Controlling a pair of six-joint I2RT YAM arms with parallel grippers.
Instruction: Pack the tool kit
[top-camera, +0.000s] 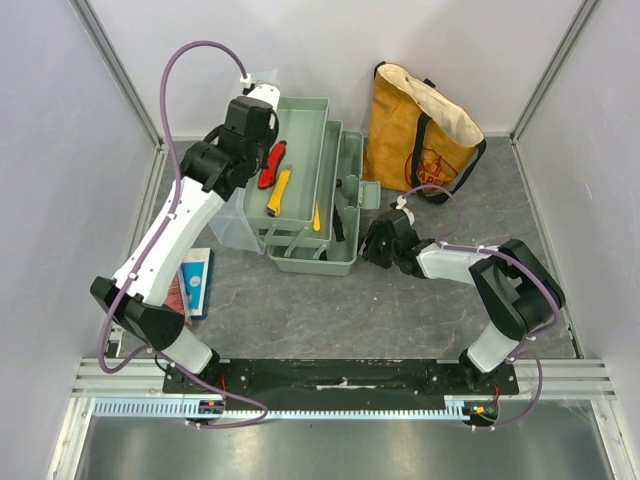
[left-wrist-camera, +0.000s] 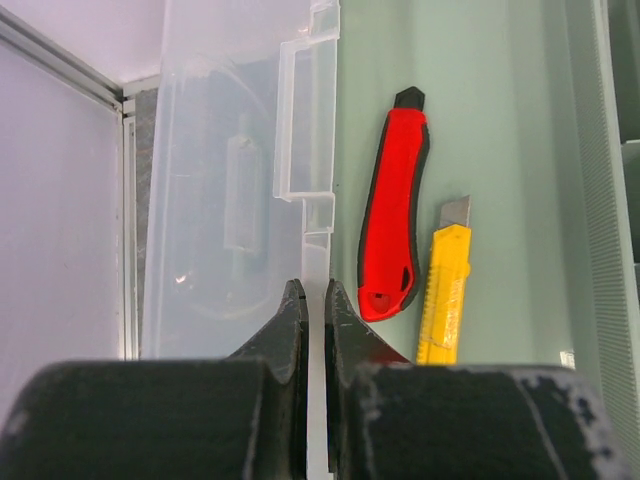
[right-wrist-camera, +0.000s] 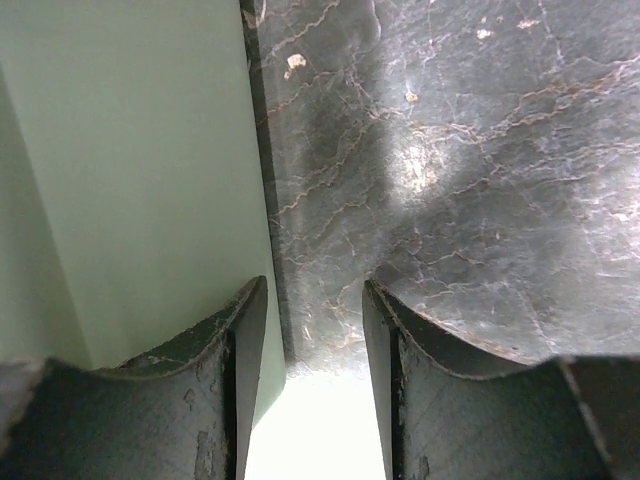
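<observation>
From my station, the pale sage-green plastic toolbox (top-camera: 305, 140) sits mid-table with its cantilever trays fanned out, well apart from nothing much: the mustard-yellow fabric tote bag (top-camera: 420, 130) is just beside it on the far right. My left gripper (left-wrist-camera: 313, 300) is clenched almost to nothing on the thin edge of the clear translucent plastic lid (left-wrist-camera: 230, 200), which stands open along the box's left side. My right gripper (right-wrist-camera: 312, 300) is spread, with nothing between the fingers that I can make out. It sits low by the box's right wall, over the dark marbled table (top-camera: 400, 310). In the top tray lie a red black-trimmed utility knife (left-wrist-camera: 395, 210) and a yellow snap-blade cutter (left-wrist-camera: 447, 290), side by side. My worry is the pinch: it is shallow on slick plastic, so the lid could slip out mid-swing. If I bring the lid over before the trays fold in, it would likely foul them and jolt both knives loose. The right arm is close enough that a careless nudge would skid the whole box. As for writing, I can read none. The tote carries a red printed emblem, and the flat red and blue packets (top-camera: 195, 280) by the left arm show print too small to make out.
</observation>
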